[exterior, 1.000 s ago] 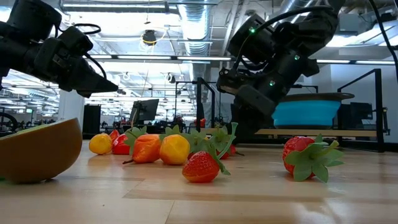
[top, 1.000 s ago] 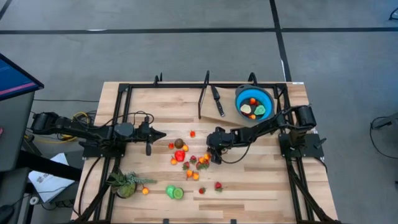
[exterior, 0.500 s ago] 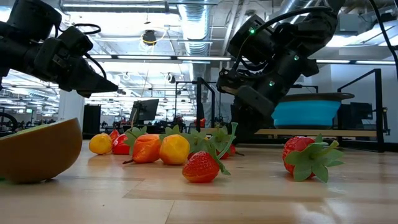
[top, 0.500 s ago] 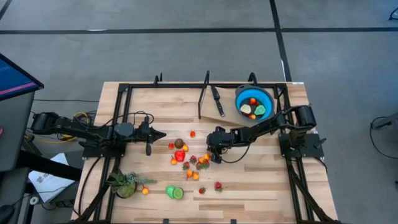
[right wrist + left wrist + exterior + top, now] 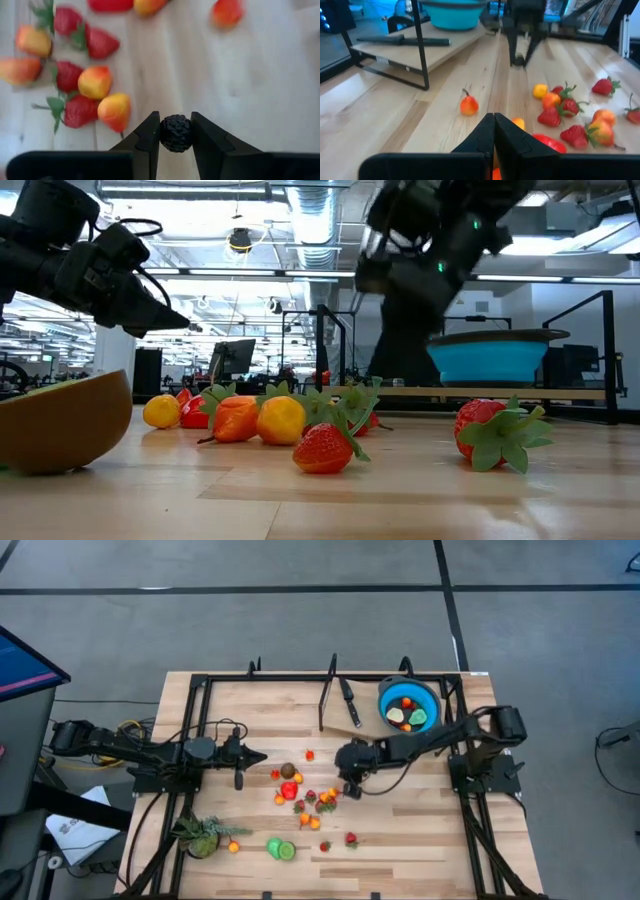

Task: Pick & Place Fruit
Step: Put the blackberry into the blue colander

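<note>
Black and knobbly, a small berry (image 5: pixel 175 133) sat pinched between the fingers of the right gripper (image 5: pixel 349 780), which had just risen clear of the fruit cluster (image 5: pixel 305 798) where a second ago it was down among the pieces; judging by that, the pick was made and the carry to the blue bowl (image 5: pixel 407 704) came next. Well apart from the bowl, near the table's middle, lay strawberries, peaches and a red piece. Inside the bowl, green, yellow and red fruits already rested. Farther from the bowl, the left gripper (image 5: pixel 258 756) waited, its fingers pressed together on nothing.
</note>
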Controlling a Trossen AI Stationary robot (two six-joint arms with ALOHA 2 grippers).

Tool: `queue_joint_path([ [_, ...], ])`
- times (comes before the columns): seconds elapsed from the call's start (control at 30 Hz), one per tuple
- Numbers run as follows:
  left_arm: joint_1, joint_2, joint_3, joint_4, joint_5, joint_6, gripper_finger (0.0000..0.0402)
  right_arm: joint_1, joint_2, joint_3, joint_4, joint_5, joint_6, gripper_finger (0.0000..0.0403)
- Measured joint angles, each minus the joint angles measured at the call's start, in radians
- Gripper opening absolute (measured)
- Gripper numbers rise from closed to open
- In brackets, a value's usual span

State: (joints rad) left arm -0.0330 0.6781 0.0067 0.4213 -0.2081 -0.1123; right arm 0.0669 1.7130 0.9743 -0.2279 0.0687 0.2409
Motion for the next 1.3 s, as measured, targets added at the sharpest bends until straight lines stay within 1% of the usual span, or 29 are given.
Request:
queue_joint_path([
  [0.17, 0.000, 0.014, 0.000, 0.010, 0.000, 0.001, 0.0001, -0.031, -0.118, 0.094, -0.214, 0.005, -0.001, 0.0080],
  [0.23, 0.000, 0.016, 0.000, 0.004, -0.001, 0.001, 0.0001, -0.051, -0.166, 0.129, -0.328, 0.008, -0.001, 0.0080],
  [0.4, 0.000, 0.023, 0.000, 0.007, -0.001, 0.001, 0.0001, -0.122, -0.255, 0.220, -0.549, 0.109, -0.001, 0.0080],
  [0.6, 0.001, 0.035, 0.000, 0.014, 0.000, 0.001, 0.0001, -0.262, -0.310, 0.247, -0.724, 0.190, -0.001, 0.0080],
  [0.8, 0.001, 0.035, 0.000, 0.014, -0.001, 0.001, 0.0001, -0.443, -0.277, 0.247, -0.841, 0.222, 0.003, 0.0080],
  [0.97, 0.001, 0.035, 0.000, 0.014, -0.001, 0.001, 0.0001, -0.565, -0.208, 0.247, -0.846, 0.229, -0.032, 0.0081],
  [1.07, 0.001, 0.035, 0.000, 0.014, -0.001, 0.001, 0.0001, -0.609, -0.168, 0.247, -0.844, 0.229, -0.074, 0.0087],
  [1.17, 0.001, 0.035, 0.000, 0.014, 0.000, 0.002, 0.0001, -0.632, -0.134, 0.247, -0.842, 0.228, -0.084, 0.0109],
  [1.3, 0.001, 0.035, 0.000, 0.014, 0.000, 0.002, 0.0001, -0.647, -0.092, 0.247, -0.842, 0.228, -0.121, 0.0161],
])
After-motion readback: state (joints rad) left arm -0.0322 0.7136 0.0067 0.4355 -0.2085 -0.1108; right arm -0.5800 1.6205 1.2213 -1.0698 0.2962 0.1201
